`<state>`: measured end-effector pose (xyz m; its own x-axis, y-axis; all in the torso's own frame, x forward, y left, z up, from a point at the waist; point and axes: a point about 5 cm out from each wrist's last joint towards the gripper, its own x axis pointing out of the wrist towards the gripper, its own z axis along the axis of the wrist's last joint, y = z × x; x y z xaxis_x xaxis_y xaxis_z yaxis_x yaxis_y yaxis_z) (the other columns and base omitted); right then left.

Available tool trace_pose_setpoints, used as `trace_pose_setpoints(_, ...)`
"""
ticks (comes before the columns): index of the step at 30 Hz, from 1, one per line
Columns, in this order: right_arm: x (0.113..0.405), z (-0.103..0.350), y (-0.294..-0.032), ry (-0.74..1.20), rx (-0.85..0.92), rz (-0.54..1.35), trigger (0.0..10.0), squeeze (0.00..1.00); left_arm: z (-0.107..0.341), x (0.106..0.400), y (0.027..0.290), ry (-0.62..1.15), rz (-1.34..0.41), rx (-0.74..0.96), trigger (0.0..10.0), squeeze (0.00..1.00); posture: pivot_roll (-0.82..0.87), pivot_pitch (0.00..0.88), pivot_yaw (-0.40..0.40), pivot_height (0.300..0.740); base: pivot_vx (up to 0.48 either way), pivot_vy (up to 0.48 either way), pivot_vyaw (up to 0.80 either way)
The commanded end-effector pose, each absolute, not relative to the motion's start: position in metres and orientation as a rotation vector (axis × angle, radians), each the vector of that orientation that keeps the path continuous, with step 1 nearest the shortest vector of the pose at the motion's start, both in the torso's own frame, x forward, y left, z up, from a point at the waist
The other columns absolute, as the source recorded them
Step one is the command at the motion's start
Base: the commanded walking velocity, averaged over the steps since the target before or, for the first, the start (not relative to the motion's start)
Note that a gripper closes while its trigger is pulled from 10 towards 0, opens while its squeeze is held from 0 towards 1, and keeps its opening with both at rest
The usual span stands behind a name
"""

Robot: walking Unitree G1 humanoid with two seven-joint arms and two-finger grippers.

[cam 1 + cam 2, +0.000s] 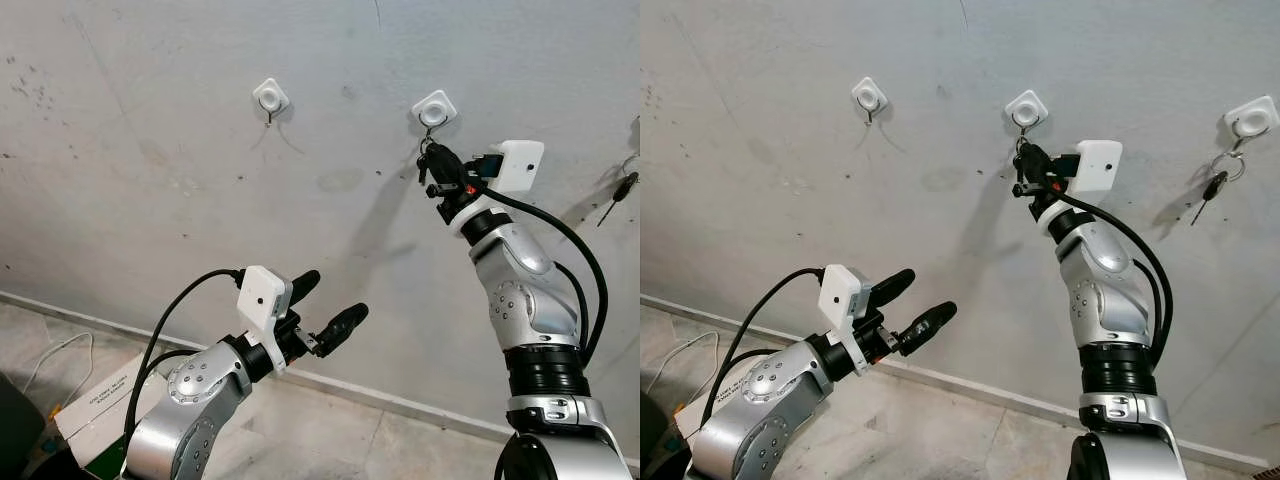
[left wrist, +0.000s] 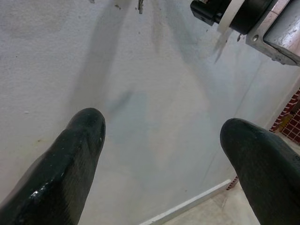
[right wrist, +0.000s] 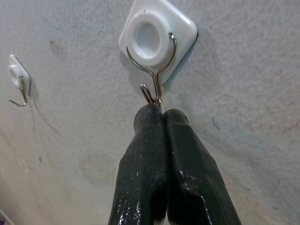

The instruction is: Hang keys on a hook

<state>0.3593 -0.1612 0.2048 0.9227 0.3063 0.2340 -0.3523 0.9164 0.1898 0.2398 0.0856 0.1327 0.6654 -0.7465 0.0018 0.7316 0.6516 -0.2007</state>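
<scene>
Nearest the camera, the left gripper (image 1: 325, 305) hovers low before a grey wall, its 2 black fingers (image 2: 77, 154) spread wide apart and holding nothing.

Farther off, the right arm reaches up to the wall. The right gripper (image 3: 161, 115) has its 2 fingers pressed together, their tips just under the middle hook (image 3: 157, 70), a white pad with a bent wire. A small loop of the key ring (image 3: 147, 93) peeps out above the fingertips, touching the hook's wire; the keys (image 1: 428, 165) hang dark beside the gripper, pinched between the shut fingers.

This looks like the hanging step itself. Whether the ring is already over the wire cannot be told. The next move likely calls for seating the ring, then parting the fingers gently.

Farthest, a bare hook (image 1: 270, 98) sits to the left, and another hook (image 1: 1250, 120) to the right carries a separate key (image 1: 1212, 188).
</scene>
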Motion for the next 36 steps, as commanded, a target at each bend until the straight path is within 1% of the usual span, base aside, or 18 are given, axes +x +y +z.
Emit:
trace_pose_setpoints(1,0.362,0.208,-0.158,-0.201,0.255,0.346,10.0,0.0,0.134,0.24,0.087,0.082,-0.836,-0.177,10.0,0.0,0.02,0.0,0.103,0.74,0.0,0.0,0.0)
trace_pose_setpoints(6,0.36,0.197,-0.159,-0.162,0.253,0.326,10.0,0.0,0.134,0.24,0.087,0.081,-0.833,-0.173,10.0,0.0,0.02,0.0,0.103,0.74,0.0,0.0,0.0)
trace_pose_setpoints(9,0.358,0.194,-0.158,-0.159,0.223,0.309,10.0,0.0,0.136,0.241,0.087,0.076,-0.837,-0.175,10.0,0.0,0.02,0.0,0.102,0.74,0.0,0.0,0.0)
trace_pose_setpoints(10,0.357,0.193,-0.158,-0.165,0.206,0.308,10.0,0.89,0.137,0.241,0.086,0.074,-0.84,-0.176,10.0,0.0,0.02,0.0,0.102,0.74,0.0,0.0,0.0)
trace_pose_setpoints(11,0.357,0.194,-0.158,-0.167,0.199,0.307,10.0,1.0,0.137,0.241,0.086,0.074,-0.841,-0.177,10.0,0.0,0.02,0.0,0.102,0.74,0.0,0.0,0.0)
trace_pose_setpoints(13,0.356,0.193,-0.158,-0.169,0.198,0.311,10.0,1.0,0.136,0.241,0.086,0.075,-0.843,-0.176,10.0,0.0,0.02,0.0,0.105,0.74,0.0,0.0,0.0)
trace_pose_setpoints(18,0.355,0.196,-0.157,-0.191,0.121,0.307,10.0,1.0,0.136,0.241,0.086,0.076,-0.846,-0.176,10.0,0.0,0.02,0.0,0.104,0.74,0.0,0.0,0.0)
trace_pose_setpoints(21,0.352,0.194,-0.156,-0.202,0.035,0.314,10.0,1.0,0.136,0.241,0.086,0.077,-0.844,-0.175,10.0,0.0,0.02,0.0,0.102,0.74,0.0,0.0,0.0)
trace_pose_setpoints(25,0.347,0.191,-0.157,-0.204,-0.003,0.319,10.0,1.0,0.134,0.239,0.088,0.082,-0.833,-0.168,10.0,0.0,0.02,0.0,0.102,0.74,0.0,0.0,0.0)
trace_pose_setpoints(32,0.335,0.184,-0.166,-0.197,-0.034,0.299,10.0,1.0,0.129,0.238,0.095,0.095,-0.792,-0.16,10.0,0.0,0.01,0.0,0.098,0.74,0.0,0.0,0.0)
trace_pose_setpoints(35,0.323,0.178,-0.175,-0.184,-0.041,0.269,10.0,1.0,0.122,0.237,0.102,0.117,-0.733,-0.123,10.0,0.0,0.02,0.0,0.095,0.74,0.0,0.0,0.0)
trace_pose_setpoints(36,0.323,0.178,-0.175,-0.184,-0.041,0.269,10.0,1.0,0.122,0.237,0.102,0.117,-0.733,-0.123,10.0,0.0,0.02,0.0,0.095,0.74,0.0,0.0,0.0)
